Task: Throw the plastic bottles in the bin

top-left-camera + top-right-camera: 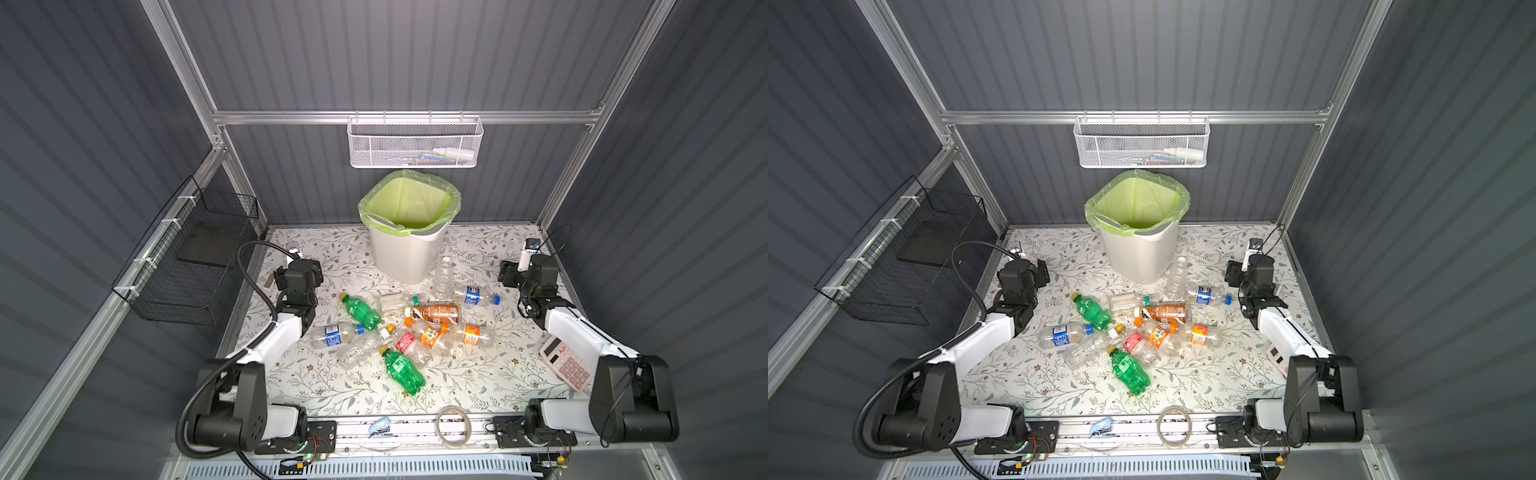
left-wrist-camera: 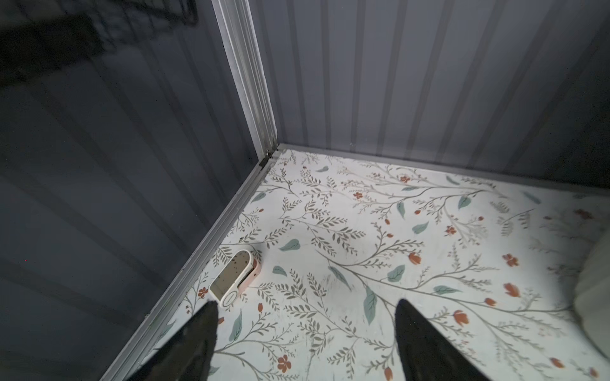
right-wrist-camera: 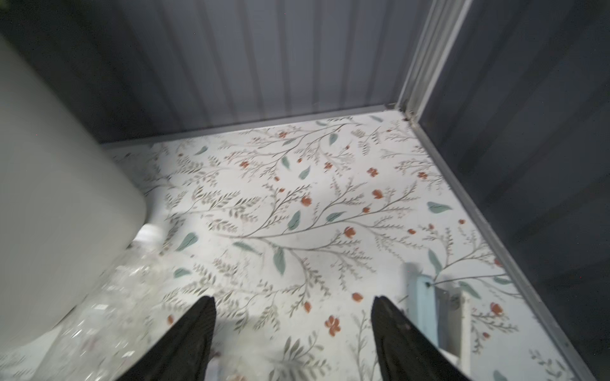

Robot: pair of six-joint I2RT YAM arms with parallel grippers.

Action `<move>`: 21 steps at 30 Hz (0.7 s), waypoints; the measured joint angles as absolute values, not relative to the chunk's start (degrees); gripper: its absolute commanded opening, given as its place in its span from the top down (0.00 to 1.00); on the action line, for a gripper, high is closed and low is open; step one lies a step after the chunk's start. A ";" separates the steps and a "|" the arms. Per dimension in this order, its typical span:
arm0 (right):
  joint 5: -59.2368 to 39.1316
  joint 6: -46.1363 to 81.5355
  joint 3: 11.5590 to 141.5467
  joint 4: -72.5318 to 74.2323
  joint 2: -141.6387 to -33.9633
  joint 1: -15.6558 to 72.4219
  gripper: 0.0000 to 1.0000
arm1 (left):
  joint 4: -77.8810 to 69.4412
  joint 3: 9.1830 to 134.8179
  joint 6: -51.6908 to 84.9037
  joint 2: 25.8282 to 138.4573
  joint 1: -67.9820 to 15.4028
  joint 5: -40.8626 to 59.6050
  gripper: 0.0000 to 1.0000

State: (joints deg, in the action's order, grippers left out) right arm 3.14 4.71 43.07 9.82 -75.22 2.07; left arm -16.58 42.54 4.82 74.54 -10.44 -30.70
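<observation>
The left pincer point(image 2: 306, 303) is apart with nothing in it, and the right pincer point(image 3: 293, 298) is apart and empty too. Both aim at bare corners of the floral-patterned desk point(image 1: 490, 374). The small plastic drink bottles point(image 1: 430, 334) lie heaped behind them, between the two arms. The white tapered plastic bin with its light green liner point(image 1: 405, 257) stands between the pincers. Here's the danger: the bottles are round and overlapping, so pinching one may send its neighbours rolling, or it may squirt free. A clear crumpled bottle point(image 3: 109, 297) beside the right pincer seems to lean on the bin, though that's hard to say, and a careless swing could knock it.
</observation>
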 measured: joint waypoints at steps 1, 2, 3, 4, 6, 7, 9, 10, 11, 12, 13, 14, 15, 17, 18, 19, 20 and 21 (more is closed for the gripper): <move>1.58 4.43 43.68 6.24 -74.13 2.94 0.21 | -14.04 42.85 5.34 72.42 -10.94 -30.44 0.12; -0.01 4.05 44.53 2.55 -73.12 3.79 0.21 | -11.51 43.16 6.09 70.54 -11.27 -29.80 0.11; -1.41 3.75 45.36 -0.36 -72.49 4.56 0.21 | -9.56 43.38 6.68 69.25 -11.53 -29.12 0.11; -3.18 3.40 46.70 -4.01 -71.77 5.54 0.21 | -7.18 43.62 7.33 67.96 -11.77 -27.99 0.10; -5.85 2.92 49.39 -10.02 -70.81 7.29 0.20 | -3.36 44.05 8.32 66.39 -11.97 -26.06 0.09; -7.07 2.70 50.89 -13.23 -70.35 8.19 0.20 | -1.26 44.21 8.91 65.69 -11.99 -24.80 0.09; -8.75 2.48 53.15 -18.39 -69.52 9.67 0.20 | 1.98 44.29 9.72 64.79 -12.10 -22.63 0.09; -9.34 2.42 54.11 -20.84 -69.08 10.28 0.20 | 3.25 44.31 9.87 64.53 -12.21 -21.82 0.09; -9.93 2.44 54.96 -23.38 -68.60 10.81 0.20 | 4.73 44.31 10.07 64.25 -12.36 -20.73 0.09; -10.48 2.48 55.59 -25.89 -68.01 11.16 0.20 | 6.20 44.34 10.20 64.01 -12.36 -19.46 0.09; -11.03 2.48 55.79 -28.45 -67.18 11.40 0.19 | 7.55 44.45 10.20 63.86 -12.40 -18.35 0.09; -11.22 2.50 55.79 -30.17 -66.61 11.44 0.19 | 8.43 44.56 10.20 63.77 -12.45 -17.58 0.09; -11.22 2.92 55.79 -32.77 -65.91 11.49 0.20 | 9.37 44.71 10.17 63.68 -12.47 -16.58 0.09; -11.00 4.51 55.79 -36.47 -65.58 11.53 0.22 | 10.28 44.86 10.15 63.48 -12.47 -15.31 0.09; -11.31 5.45 55.81 -38.41 -65.87 11.64 0.22 | 10.72 44.97 10.15 63.48 -12.51 -14.72 0.09; -11.62 6.39 55.81 -40.25 -66.26 11.86 0.22 | 10.94 45.06 10.15 63.48 -12.69 -14.00 0.09; -11.73 7.16 55.70 -41.47 -66.43 12.45 0.22 | 11.11 45.12 10.17 63.48 -12.69 -13.56 0.09; -11.94 7.81 55.42 -42.50 -66.32 13.61 0.21 | 11.40 45.25 10.17 63.48 -12.69 -12.97 0.09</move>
